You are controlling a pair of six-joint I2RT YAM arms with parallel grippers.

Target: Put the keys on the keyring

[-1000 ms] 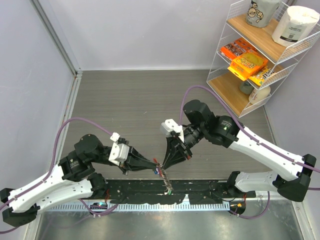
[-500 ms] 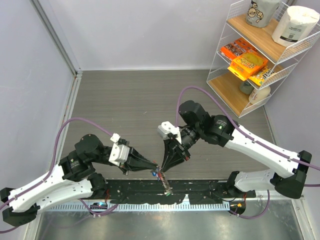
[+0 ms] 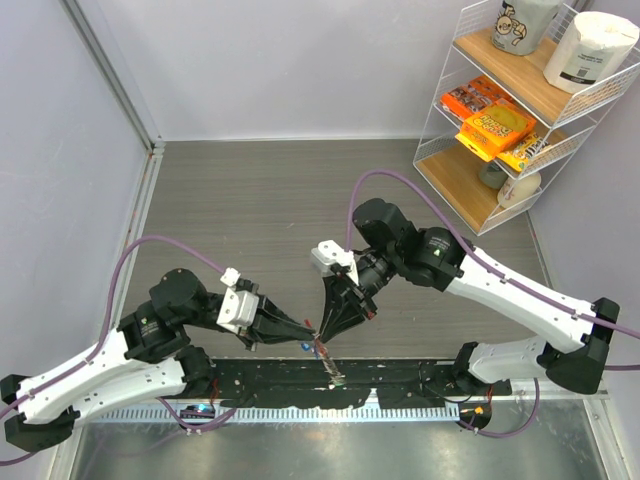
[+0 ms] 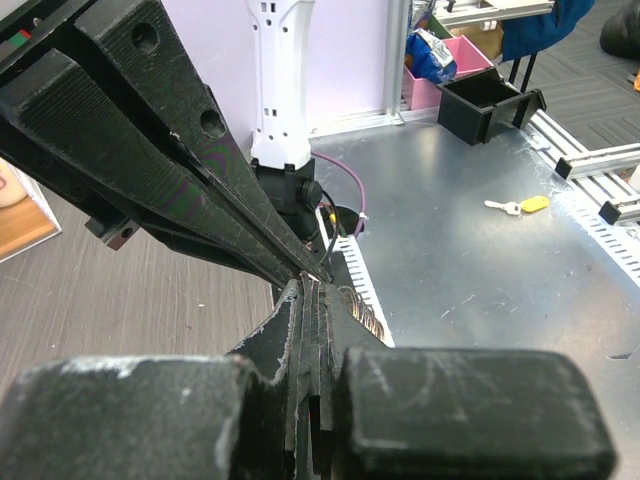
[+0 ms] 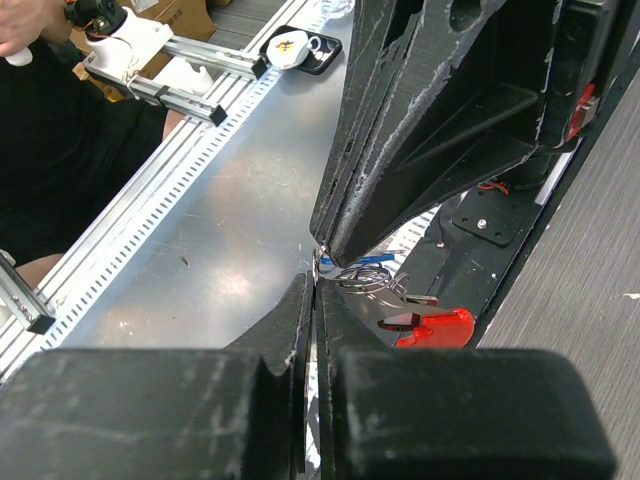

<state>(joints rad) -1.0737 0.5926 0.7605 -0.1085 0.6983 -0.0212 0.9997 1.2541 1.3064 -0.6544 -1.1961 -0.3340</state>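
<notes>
The left gripper (image 3: 311, 337) has its two fingers pressed flat together, pinching the keyring (image 3: 328, 362) at its upper end. The right gripper (image 3: 323, 334) is likewise closed. Its tips touch the left gripper's tips and the thin silvery ring (image 5: 365, 282), but it cannot be told whether they actually clamp the wire. The two pairs of fingers meet point to point, the left coming in from the left side and the right slanting down from the far side.

The keyring hangs below that meeting point, in the air just above the near edge of the desk (image 3: 250, 200), about midway along its width. In the right wrist view its red key (image 5: 435, 328) is the lowest part, with loops of silvery ring above it. The blue key (image 5: 368, 260) lies among those loops, just beside the left gripper's tips.

Under the hanging keyring runs the black rail (image 3: 400, 385) that borders the near edge. A wire shelf (image 3: 450, 185) stands at the far right corner, well apart from both arms.
</notes>
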